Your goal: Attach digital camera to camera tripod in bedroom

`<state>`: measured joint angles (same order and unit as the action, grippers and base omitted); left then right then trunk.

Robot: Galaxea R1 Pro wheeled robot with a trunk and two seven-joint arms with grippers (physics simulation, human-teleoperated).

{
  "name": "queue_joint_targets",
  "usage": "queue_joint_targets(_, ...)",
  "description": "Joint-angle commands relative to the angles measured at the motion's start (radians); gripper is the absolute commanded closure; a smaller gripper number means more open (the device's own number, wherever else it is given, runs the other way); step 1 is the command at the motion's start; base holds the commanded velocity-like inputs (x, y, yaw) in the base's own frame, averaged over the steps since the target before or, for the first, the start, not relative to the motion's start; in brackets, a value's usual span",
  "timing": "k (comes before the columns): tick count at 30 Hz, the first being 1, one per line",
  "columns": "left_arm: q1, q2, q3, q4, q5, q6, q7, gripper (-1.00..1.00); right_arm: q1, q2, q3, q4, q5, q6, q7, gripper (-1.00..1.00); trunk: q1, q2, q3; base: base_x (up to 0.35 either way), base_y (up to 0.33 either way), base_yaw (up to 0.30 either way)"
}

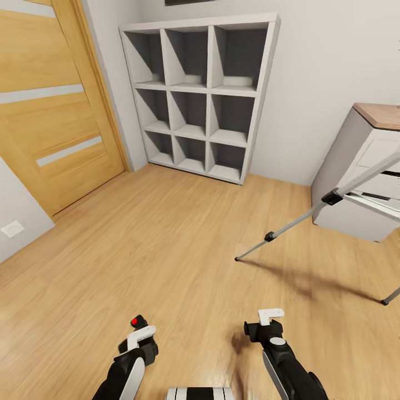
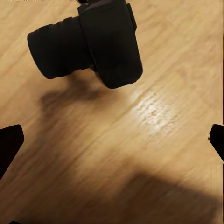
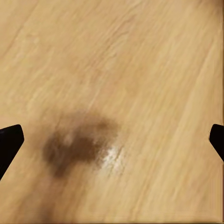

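**Camera at my left gripper, tripod off to the right**

The digital camera [image 1: 138, 323], black with its red button up, sits right at the tip of my left gripper [image 1: 136, 340], low over the light wood floor [image 1: 183, 244]. In the left wrist view the digital camera [image 2: 98, 42] lies ahead of the fingertips [image 2: 9, 142], its lens barrel pointing sideways and its shadow just beside it; those fingertips stand wide apart and close on nothing. I cannot tell whether it rests on the planks or hangs just above them.

My right gripper [image 1: 262, 322] is likewise spread, with bare floor [image 3: 140, 70] and a dark shadow under it.

The camera tripod [image 1: 300, 221] stands well to the right, one silver leg slanting down to a black foot, another foot near the picture's edge. Behind it is the wood-topped white chest of drawers. A white cube shelf [image 1: 211, 89] stands against the pale grey back wall, and a wooden door [image 1: 50, 122] is on the left.
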<state>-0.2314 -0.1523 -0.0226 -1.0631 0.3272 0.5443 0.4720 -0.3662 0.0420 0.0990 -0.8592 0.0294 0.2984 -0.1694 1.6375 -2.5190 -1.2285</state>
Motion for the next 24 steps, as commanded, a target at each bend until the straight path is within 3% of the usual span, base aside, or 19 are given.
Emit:
queue_joint_targets(1, 0.000, 0.000, -0.002, -0.001, 0.011, 0.002, 0.010, -1.00, 0.000, 0.000, 0.003, -0.001, 0.003, 0.008, -0.006, -1.00, 0.000, 0.000, 0.000, 0.000, 0.000, -0.158)
queue_joint_targets(8, 0.000, 0.000, -0.002, -0.001, 0.011, 0.002, 0.010, -1.00, 0.000, -0.001, 0.002, -0.001, 0.003, 0.004, -0.006, -1.00, 0.000, 0.000, 0.001, 0.000, 0.000, -0.149)
queue_joint_targets(24, 0.000, 0.000, -0.002, -0.001, 0.011, 0.000, 0.010, -1.00, 0.000, -0.009, -0.001, -0.002, -0.002, -0.004, -0.010, -1.00, 0.000, 0.000, 0.001, 0.000, 0.000, -0.007)
